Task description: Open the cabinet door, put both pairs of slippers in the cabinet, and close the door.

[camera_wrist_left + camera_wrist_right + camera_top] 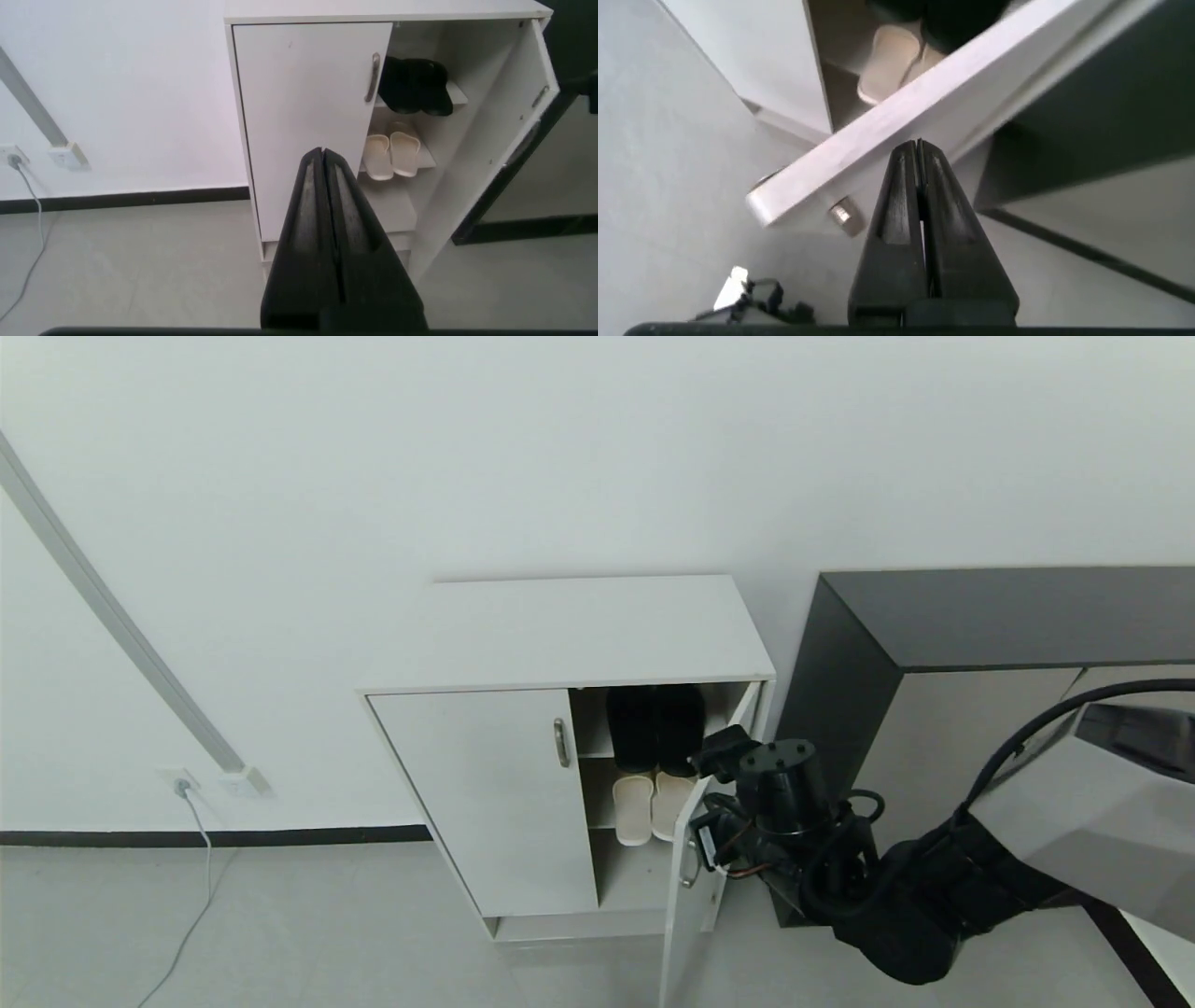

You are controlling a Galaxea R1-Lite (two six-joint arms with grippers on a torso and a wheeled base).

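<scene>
A white cabinet [569, 635] stands against the wall, its left door [485, 793] closed and its right door [693, 915] swung open. Black slippers [653, 723] sit on the upper shelf, with cream slippers [649, 807] on the shelf below. My right gripper [705, 761] is shut with nothing in it. Its tips [920, 145] are at the open door's [971, 103] outer side, close to the handle [845, 215]. My left gripper [322, 154] is shut and empty, held back from the cabinet in front of the closed door [308, 103]. Both pairs [418, 86] [392, 154] show past it.
A dark grey cabinet [934, 625] stands right beside the white one, behind the open door. A wall socket with a cable [182, 786] is low on the wall to the left. Bare grey floor [280, 933] lies in front.
</scene>
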